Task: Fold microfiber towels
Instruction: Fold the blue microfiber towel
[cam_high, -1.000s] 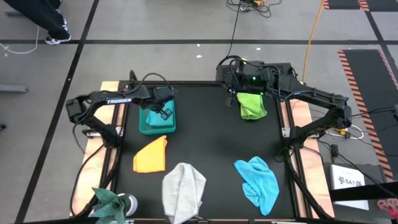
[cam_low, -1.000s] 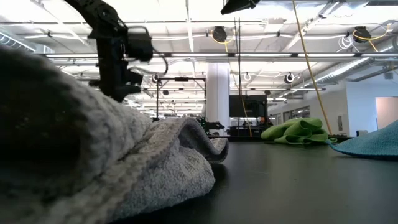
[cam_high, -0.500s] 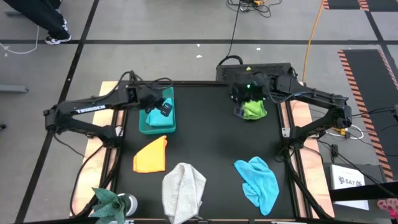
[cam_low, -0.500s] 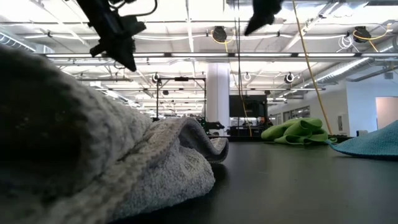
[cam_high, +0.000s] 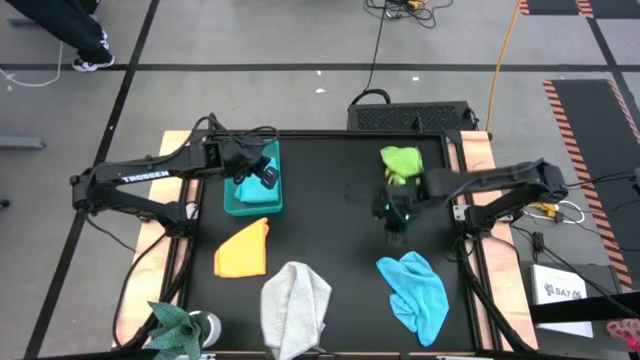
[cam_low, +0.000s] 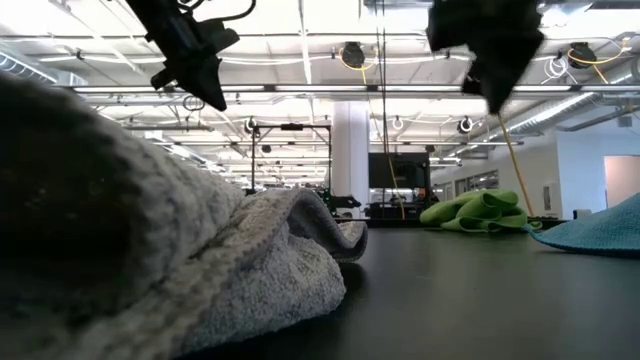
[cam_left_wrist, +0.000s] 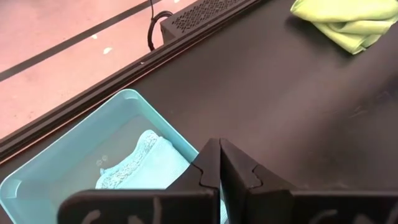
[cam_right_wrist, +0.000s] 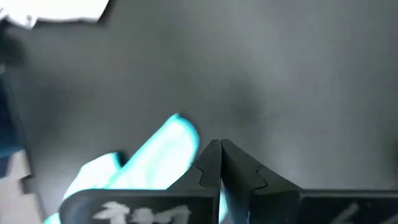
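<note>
High view: light blue towel (cam_high: 416, 291) below right claw (cam_high: 397, 233)

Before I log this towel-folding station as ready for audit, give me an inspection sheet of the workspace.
Surface: black table top, bare in the middle.
Job's things: lime green towel bunched at the far right; light blue towel crumpled near right; light grey towel crumpled near middle; orange-yellow towel lying flat left; teal towel folded inside the teal bin.
Clutter: dark green crumpled thing at the near left corner.
Grippers: left gripper shut, empty, above the bin; right gripper shut, empty, between the green and blue towels.
Cables: orange cable and black cables on the floor beyond the table.
Surroundings: a person's feet far left; open hall behind.
</note>
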